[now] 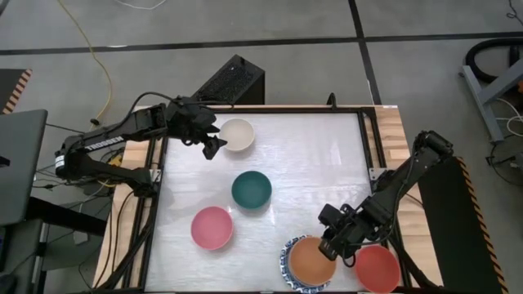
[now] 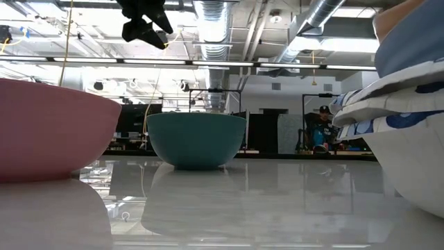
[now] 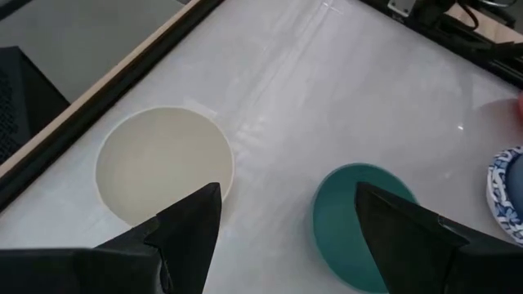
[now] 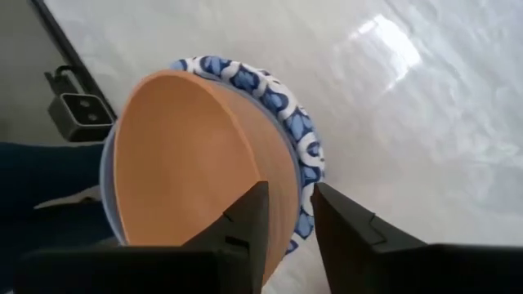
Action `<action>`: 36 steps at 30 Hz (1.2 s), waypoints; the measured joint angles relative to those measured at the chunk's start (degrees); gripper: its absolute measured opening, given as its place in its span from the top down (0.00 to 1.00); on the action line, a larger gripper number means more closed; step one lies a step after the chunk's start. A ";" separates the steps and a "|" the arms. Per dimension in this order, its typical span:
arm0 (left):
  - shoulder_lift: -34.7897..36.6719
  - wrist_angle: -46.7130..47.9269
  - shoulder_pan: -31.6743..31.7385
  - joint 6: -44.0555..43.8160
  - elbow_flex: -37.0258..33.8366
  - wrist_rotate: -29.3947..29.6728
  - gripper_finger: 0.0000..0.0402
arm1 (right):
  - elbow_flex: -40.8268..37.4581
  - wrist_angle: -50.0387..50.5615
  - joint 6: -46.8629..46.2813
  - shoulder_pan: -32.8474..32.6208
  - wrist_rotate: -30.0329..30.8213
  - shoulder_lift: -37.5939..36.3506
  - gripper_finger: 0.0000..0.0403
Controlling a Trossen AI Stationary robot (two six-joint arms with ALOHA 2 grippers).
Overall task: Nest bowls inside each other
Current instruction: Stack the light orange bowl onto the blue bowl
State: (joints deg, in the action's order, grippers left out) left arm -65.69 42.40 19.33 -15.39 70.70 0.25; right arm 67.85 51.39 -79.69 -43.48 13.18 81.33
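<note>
The orange bowl (image 1: 310,261) sits tilted in a stack of blue-patterned bowls (image 1: 288,260) at the table's near right. My right gripper (image 1: 331,243) is closing on its rim. A red bowl (image 1: 377,268) stands beside the stack. The cream bowl (image 1: 238,134), the dark green bowl (image 1: 251,189) and the pink bowl (image 1: 212,227) each rest on their bases on the white table. My left gripper (image 1: 214,147) hangs open above the table just left of the cream bowl (image 3: 163,163), touching nothing. The green bowl (image 3: 359,224) lies nearer than it. My right gripper is closing on the orange bowl's rim (image 4: 282,192) on the side toward the table's right. One finger (image 4: 245,224) is inside the bowl and the other (image 4: 343,229) is outside, over the patterned rim (image 4: 306,147). The fingers slant down from the right. The bowl lies tilted in the stack.
A black frame (image 1: 155,196) runs along the table's edges, with wooden borders outside it. In the low view the pink bowl (image 2: 48,132) fills the left, the green bowl (image 2: 195,139) stands at the middle and the stack (image 2: 409,104) fills the right. Bare table lies at the far right.
</note>
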 joint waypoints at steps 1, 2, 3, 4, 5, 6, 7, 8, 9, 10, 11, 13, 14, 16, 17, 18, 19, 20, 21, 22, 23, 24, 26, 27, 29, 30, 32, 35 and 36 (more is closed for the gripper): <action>0.00 0.00 0.00 -0.01 0.00 0.01 0.33 | 0.00 0.00 0.43 0.00 -0.02 0.01 0.74; 0.00 0.02 0.00 -0.01 0.00 0.00 0.33 | 0.01 0.18 0.60 0.01 -0.02 0.01 0.76; 0.00 0.10 0.00 -0.01 0.00 0.02 0.33 | 0.00 0.45 0.67 0.02 -0.01 0.01 0.79; 0.00 0.12 0.00 -0.02 0.00 0.02 0.33 | 0.00 0.80 0.67 0.02 -0.01 0.03 0.81; 0.00 0.12 0.00 -0.03 0.00 0.04 0.33 | 0.00 1.18 0.69 0.02 -0.01 0.03 0.83; 0.00 0.12 0.00 -0.04 0.00 0.03 0.33 | 0.00 1.40 0.69 0.02 0.01 0.03 0.86; 0.00 0.12 0.00 -0.05 0.00 0.04 0.33 | 0.02 1.66 0.69 0.02 0.03 0.03 0.88; 0.00 0.12 0.00 -0.05 0.00 0.05 0.33 | 0.00 1.92 0.70 0.02 0.05 0.03 0.90; 0.00 0.14 0.00 -0.05 0.00 0.07 0.33 | 0.01 2.01 0.71 0.02 0.06 0.03 0.92; 0.00 0.16 0.00 -0.05 0.00 0.07 0.33 | 0.00 1.96 0.69 0.02 0.11 0.04 0.94; 0.00 0.16 0.00 -0.04 0.00 0.07 0.33 | 0.00 1.87 0.70 0.02 0.18 0.05 0.95; 0.00 0.16 0.00 0.16 0.00 0.11 0.33 | 0.00 1.17 0.91 0.02 1.10 0.05 0.98; 0.00 0.19 0.00 0.35 0.00 0.12 0.33 | 0.01 0.58 1.06 -0.08 1.79 0.05 0.98; 0.00 0.19 0.00 0.59 0.00 0.15 0.33 | 0.01 -1.52 1.94 -0.33 3.39 0.04 0.98; 0.00 0.19 0.00 0.60 0.00 0.15 0.33 | 0.00 -2.55 2.21 -0.42 3.98 -0.02 0.98; 0.00 0.21 0.00 0.60 0.00 0.15 0.33 | 0.00 -3.50 2.54 -0.39 4.15 -0.06 0.98; 0.00 0.21 0.00 0.60 0.00 0.13 0.33 | 0.00 -4.63 2.67 -0.36 4.25 -0.08 0.98; 0.00 0.21 0.00 0.71 0.00 0.07 0.33 | 0.00 -5.78 2.89 -0.42 4.21 -0.10 0.98; 0.00 0.21 0.00 0.76 0.00 -0.07 0.33 | 0.00 -6.74 3.11 -0.52 3.88 -0.10 0.98; 0.00 0.21 0.00 0.76 0.00 -0.24 0.33 | 0.00 -7.33 3.22 -0.67 3.67 -0.10 0.98; 0.00 0.21 0.00 0.78 0.00 -0.57 0.33 | 0.00 -7.77 3.17 -0.80 3.64 -0.10 0.98; 0.00 0.21 0.00 0.79 0.00 -0.97 0.33 | 0.02 -8.14 2.93 -0.84 3.52 -0.10 0.98; 0.00 0.21 0.00 0.82 0.00 -1.51 0.33 | 0.02 -8.02 1.49 -0.87 3.37 -0.10 0.98; 0.00 0.21 0.00 0.83 0.00 -1.51 0.33 | 0.02 -7.57 0.51 -0.87 3.24 -0.10 0.98; 0.00 0.23 -0.02 0.82 0.00 -1.54 0.33 | 0.02 -6.78 -1.16 -0.87 2.97 0.01 0.98; 0.00 0.23 -0.02 0.82 0.00 -1.53 0.33 | 0.01 -6.39 -1.54 -0.83 2.86 0.21 0.98; 0.00 0.23 -0.02 0.83 0.00 -1.53 0.33 | 0.01 -5.78 -1.71 -1.01 2.81 0.46 0.98; 0.00 0.23 -0.02 0.77 0.00 -1.81 0.33 | 0.00 -3.76 -1.79 -1.09 2.47 0.39 0.98; 0.00 0.23 -0.02 0.71 0.00 -2.34 0.33 | 0.00 -3.18 -1.90 -1.15 1.99 0.38 0.98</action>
State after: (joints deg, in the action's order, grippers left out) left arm -65.69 42.63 19.31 -14.68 70.70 -2.09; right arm 67.85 48.21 -81.59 -44.63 15.17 81.71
